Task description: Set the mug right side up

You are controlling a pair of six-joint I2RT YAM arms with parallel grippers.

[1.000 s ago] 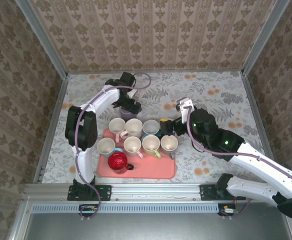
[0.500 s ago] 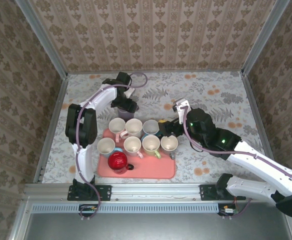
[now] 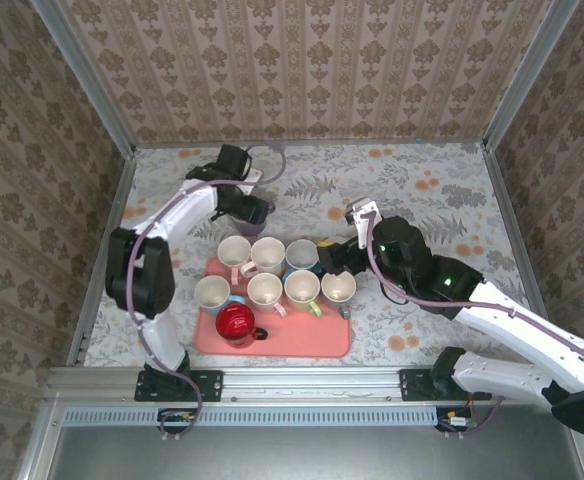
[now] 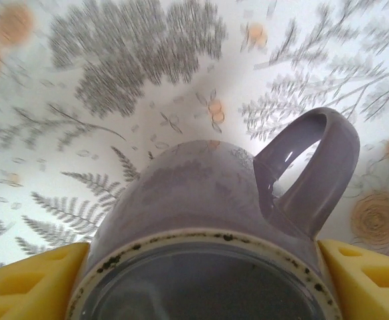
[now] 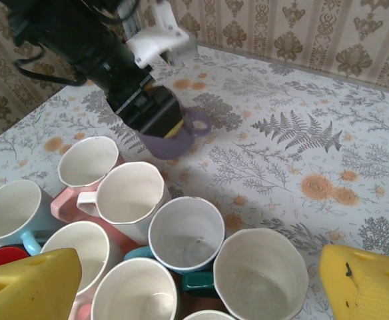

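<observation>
The left pincer (image 3: 244,206) is pinching the mug (image 4: 201,193), upper left; it should be turning slowly, gripping firmly; right pincer (image 5: 198,283) is hanging spread

We are looking at a robotics lab cell: wallpaper-printed panels (image 3: 302,70) framed by aluminium posts (image 3: 84,80) enclose a floral-covered table (image 3: 442,190) with a metal mounting rail (image 3: 312,381).
</observation>
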